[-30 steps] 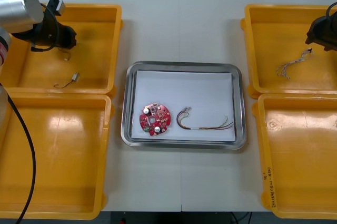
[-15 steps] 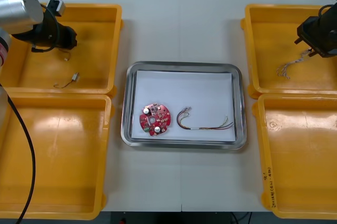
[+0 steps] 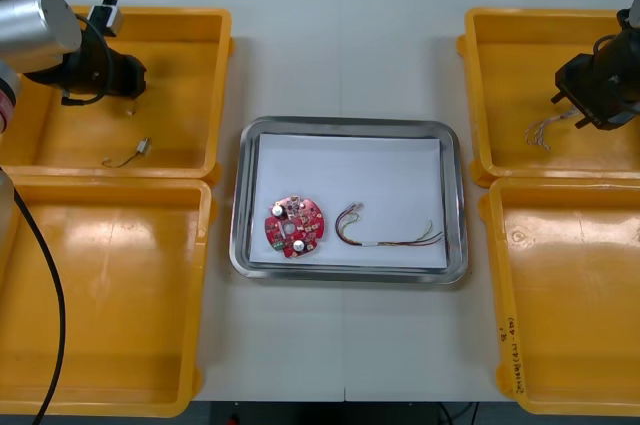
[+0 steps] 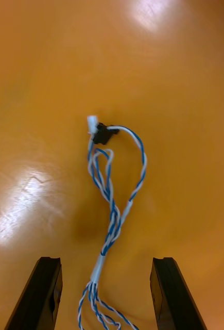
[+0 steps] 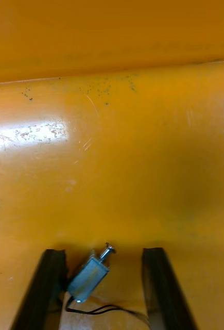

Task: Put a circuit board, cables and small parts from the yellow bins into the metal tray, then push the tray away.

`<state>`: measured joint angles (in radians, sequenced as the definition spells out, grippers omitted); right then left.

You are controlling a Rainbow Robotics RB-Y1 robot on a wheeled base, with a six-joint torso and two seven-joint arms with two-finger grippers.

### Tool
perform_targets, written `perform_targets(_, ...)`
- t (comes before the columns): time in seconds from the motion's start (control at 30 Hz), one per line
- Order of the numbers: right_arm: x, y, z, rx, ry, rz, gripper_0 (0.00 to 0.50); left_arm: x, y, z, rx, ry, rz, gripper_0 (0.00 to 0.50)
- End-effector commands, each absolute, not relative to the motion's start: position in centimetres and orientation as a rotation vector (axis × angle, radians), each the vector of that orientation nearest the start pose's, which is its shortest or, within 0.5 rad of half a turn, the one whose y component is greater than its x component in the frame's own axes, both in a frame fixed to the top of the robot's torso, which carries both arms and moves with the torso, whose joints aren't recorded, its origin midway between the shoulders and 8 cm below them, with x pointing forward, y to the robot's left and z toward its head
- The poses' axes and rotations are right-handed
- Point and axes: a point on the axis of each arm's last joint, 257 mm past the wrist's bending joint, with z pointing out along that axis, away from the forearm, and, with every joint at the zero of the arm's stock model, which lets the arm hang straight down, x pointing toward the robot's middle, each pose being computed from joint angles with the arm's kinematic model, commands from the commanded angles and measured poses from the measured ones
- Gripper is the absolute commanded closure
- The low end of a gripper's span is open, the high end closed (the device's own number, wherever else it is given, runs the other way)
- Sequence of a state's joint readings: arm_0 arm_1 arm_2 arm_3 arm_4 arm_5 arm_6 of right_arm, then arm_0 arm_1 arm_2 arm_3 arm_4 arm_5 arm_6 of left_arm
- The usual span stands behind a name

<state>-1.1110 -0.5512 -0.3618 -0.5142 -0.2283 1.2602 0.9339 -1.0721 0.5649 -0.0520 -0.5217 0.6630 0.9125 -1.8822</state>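
R gripper [image 4: 105, 263] has moved in from the 3 o'clock side, fingers apart, straddling the blue-white twisted cable [image 4: 112, 206] in the far-right yellow bin [image 3: 500, 45]. Pick looks next. L gripper [image 5: 102, 252] is apart around a small metal part [image 5: 88, 278], possibly touching one finger. Metal tray [image 3: 350, 125] at centre.

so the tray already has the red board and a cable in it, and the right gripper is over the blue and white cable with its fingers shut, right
Not shut: the right wrist view shows the right gripper open, its fingers standing apart either side of the blue and white cable. The rest holds: red circuit board and another cable in the metal tray.
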Motion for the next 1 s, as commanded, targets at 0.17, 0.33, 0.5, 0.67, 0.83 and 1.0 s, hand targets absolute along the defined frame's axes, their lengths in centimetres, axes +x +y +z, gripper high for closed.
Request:
perform_targets(0.17,63.7,-38.8,-16.6,1.334,2.284,0.344,0.000,67.7,37.0,-19.1,0.282,2.372,0.102,0.500)
perform_targets(0.33,64.0,-38.3,-16.8,1.341,2.277,0.356,0.000,67.6,37.0,-19.1,0.281,2.372,0.098,0.500)
perform_targets(0.5,64.2,-38.2,-16.9,1.360,2.256,0.367,0.000,67.3,37.0,-18.1,0.295,2.386,0.091,0.500)
perform_targets(0.67,64.3,-37.7,-17.1,1.376,2.251,0.378,0.000,66.2,36.9,-15.9,0.297,2.424,0.050,0.500)
perform_targets(0.83,64.2,-37.3,-18.2,1.389,2.252,0.379,0.000,65.3,36.6,-13.7,0.288,2.449,0.029,0.500)
perform_targets(1.0,64.0,-37.4,-19.0,1.401,2.250,0.384,0.000,64.3,35.9,-11.6,0.239,2.482,0.047,0.500)
